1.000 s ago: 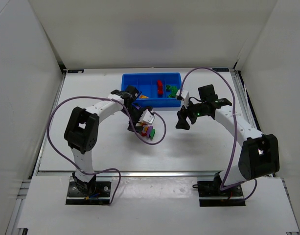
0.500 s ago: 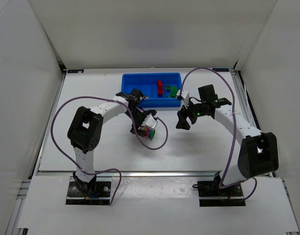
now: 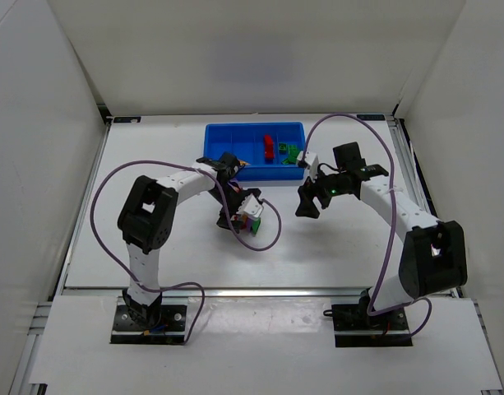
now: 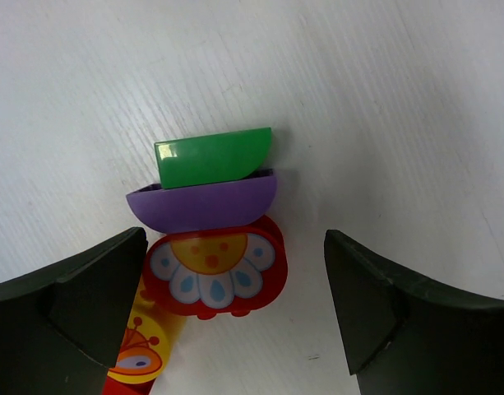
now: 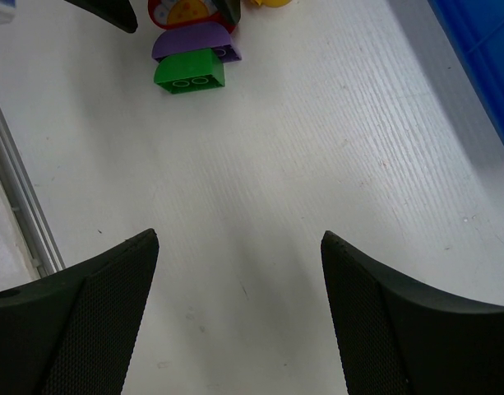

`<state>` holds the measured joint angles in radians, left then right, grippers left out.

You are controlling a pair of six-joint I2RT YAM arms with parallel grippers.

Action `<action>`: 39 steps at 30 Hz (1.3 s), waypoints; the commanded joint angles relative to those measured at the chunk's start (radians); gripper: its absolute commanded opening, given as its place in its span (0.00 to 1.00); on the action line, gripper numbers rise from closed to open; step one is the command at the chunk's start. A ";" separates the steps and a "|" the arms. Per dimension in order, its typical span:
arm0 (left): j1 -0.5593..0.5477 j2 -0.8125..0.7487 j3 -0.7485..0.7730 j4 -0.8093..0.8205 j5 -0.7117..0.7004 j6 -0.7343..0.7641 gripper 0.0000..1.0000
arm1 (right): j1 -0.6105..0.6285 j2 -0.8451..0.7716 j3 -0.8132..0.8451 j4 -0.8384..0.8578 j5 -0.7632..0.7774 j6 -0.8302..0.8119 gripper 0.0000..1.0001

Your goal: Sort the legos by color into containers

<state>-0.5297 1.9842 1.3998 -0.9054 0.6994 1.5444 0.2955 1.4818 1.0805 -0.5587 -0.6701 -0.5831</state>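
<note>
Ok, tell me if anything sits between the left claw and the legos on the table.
Nothing visible does. The left claw is open directly above them: the green lego, purple lego and red flower-printed lego lie bare between its jaws, with nothing covering them.

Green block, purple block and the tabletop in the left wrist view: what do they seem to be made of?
Green block: hard moulded plastic, glossy; a bright highlight sits near its left edge. Purple block: likely the same plastic, softer sheen, crisp rim. Tabletop: white, matte, with fine parallel streaks; perhaps painted or laminated board, hard to tell.
</note>
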 commanded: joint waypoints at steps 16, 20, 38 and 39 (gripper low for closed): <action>0.031 0.022 0.056 0.000 -0.020 -0.073 0.60 | -0.006 0.046 0.036 -0.004 -0.039 0.000 0.82; 0.028 -0.013 0.047 0.013 -0.002 -0.141 0.49 | -0.009 0.043 0.039 0.017 -0.019 0.064 0.82; -0.098 -0.427 -0.186 0.453 -0.113 -0.541 0.46 | 0.001 0.186 0.179 0.140 -0.463 0.620 0.81; -0.102 -0.427 -0.186 0.453 -0.120 -0.540 0.46 | 0.013 0.189 0.193 0.149 -0.473 0.631 0.81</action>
<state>-0.6182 1.5894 1.2304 -0.5003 0.6209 1.0420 0.2821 1.6665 1.1988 -0.4629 -1.0286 -0.0555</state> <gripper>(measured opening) 0.743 0.815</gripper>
